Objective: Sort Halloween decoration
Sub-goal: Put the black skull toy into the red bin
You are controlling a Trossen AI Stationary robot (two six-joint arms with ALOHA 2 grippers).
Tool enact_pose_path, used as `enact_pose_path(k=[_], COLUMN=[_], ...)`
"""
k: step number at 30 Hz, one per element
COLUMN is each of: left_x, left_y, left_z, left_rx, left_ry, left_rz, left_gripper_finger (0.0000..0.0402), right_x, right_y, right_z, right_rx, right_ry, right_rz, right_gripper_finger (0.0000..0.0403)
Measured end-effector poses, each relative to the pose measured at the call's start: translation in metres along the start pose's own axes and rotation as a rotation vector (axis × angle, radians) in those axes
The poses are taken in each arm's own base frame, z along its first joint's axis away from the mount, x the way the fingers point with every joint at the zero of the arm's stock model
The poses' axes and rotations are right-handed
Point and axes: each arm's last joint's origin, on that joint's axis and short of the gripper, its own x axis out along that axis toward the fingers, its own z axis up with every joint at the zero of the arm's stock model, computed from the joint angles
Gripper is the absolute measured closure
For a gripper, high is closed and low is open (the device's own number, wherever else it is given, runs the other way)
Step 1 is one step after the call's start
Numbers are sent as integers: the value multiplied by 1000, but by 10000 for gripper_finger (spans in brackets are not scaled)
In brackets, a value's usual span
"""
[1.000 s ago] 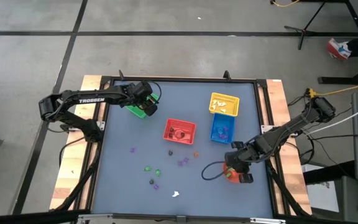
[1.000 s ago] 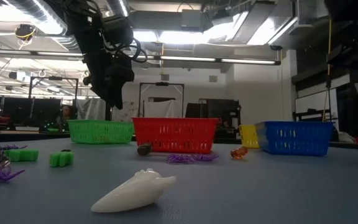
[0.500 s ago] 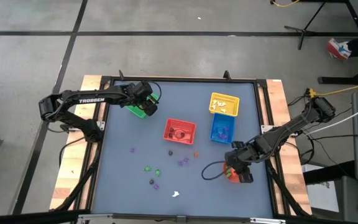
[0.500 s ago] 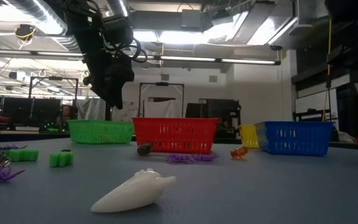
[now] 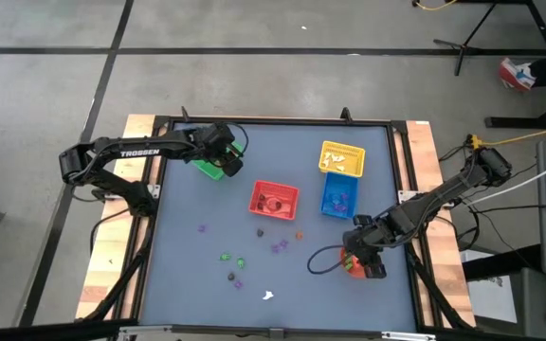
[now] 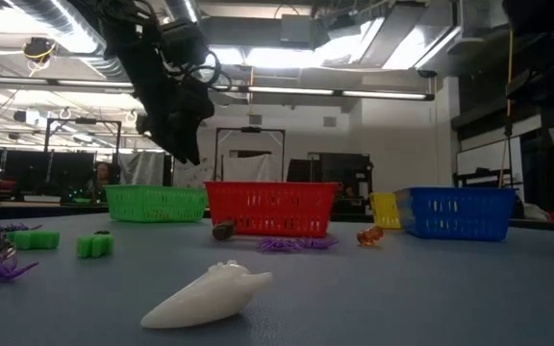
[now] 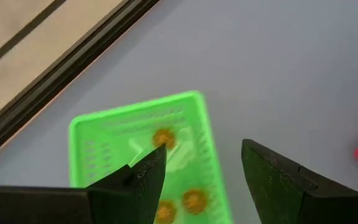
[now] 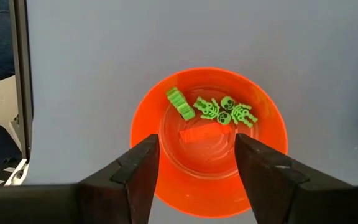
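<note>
While the blue-grey table (image 5: 188,284) carries everything, the two dark arms hang over its opposite sides. The left claw (image 7: 201,180) hovers above the green basket (image 7: 143,149) at the far left, its fingers spread with nothing between them; that basket holds a few orange pieces (image 7: 162,137). The right claw (image 8: 196,168) hangs over the round red bowl (image 8: 272,134) at the near right, its fingers also spread and empty. In the bowl lie two green skeleton figures (image 8: 225,112), a green ridged piece (image 8: 179,102) and an orange piece (image 8: 202,133).

Near the middle of the table stands the red basket (image 5: 274,198) with dark bits inside. To its right the blue basket (image 5: 338,198) holds small purple bits, and the yellow basket (image 5: 342,158), just beyond it, holds pale ones.

The loose Halloween decoration (image 5: 278,247) is scattered on the near half of the table, between the baskets and the front edge: purple and green trinkets to the left, a dark one and an orange one near the red basket. A white pointed piece (image 6: 208,296) lies nearest the front edge.
</note>
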Motion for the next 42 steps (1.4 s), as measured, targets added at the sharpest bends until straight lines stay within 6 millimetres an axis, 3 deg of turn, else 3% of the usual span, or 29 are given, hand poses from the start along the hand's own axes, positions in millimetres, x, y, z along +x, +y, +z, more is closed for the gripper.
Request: enact_pose_path(k=[10,18,25,33,42], left_x=[-6,-26,-47,-67,-55], left_y=[-18,-63,-108,-150,-187], left_z=[19,19,-4,-36,-75], left_rx=[-7,120,245,356,467], left_ry=[-140,-257,-259,-280,-241], left_rz=[-421,-672,-750,-703,-606], left_gripper_finger=[209,209,209,209,209], right_x=[0,0,0,0,0], right_y=[0,1,1,1,2], right_z=[1,1,1,1,3], right_rx=[-1,-2,-2,-2,-5], right_ry=[-9,-13,-13,-14,-33], right_rz=[4,7,7,7,13], right_gripper_finger=[193,193,193,193,193])
